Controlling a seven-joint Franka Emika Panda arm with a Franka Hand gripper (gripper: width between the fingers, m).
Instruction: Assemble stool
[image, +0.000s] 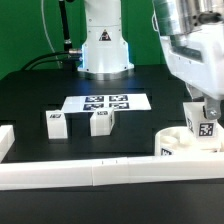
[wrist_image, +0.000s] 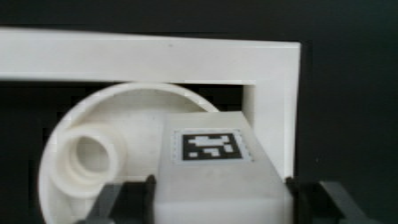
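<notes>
My fingers (wrist_image: 125, 203) grip one leg block (wrist_image: 214, 158) upright, in the seat (wrist_image: 107, 125) tucked into the border rails (wrist_image: 178, 55) corner on the bench (image: 60, 90), its lower end already set in the socket, so I reckon letting go comes first.

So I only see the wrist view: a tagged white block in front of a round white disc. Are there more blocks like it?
Observer: Yes. One spare leg block and a second spare leg block sit on the black table, toward the exterior view's left.
Operator: Anything else lying there?
Observer: The marker board lies flat just beyond them, nearer the robot's base.
Operator: Where is the gripper in all this?
Observer: At the exterior view's right, the gripper holds the third leg block in the round seat.
</notes>
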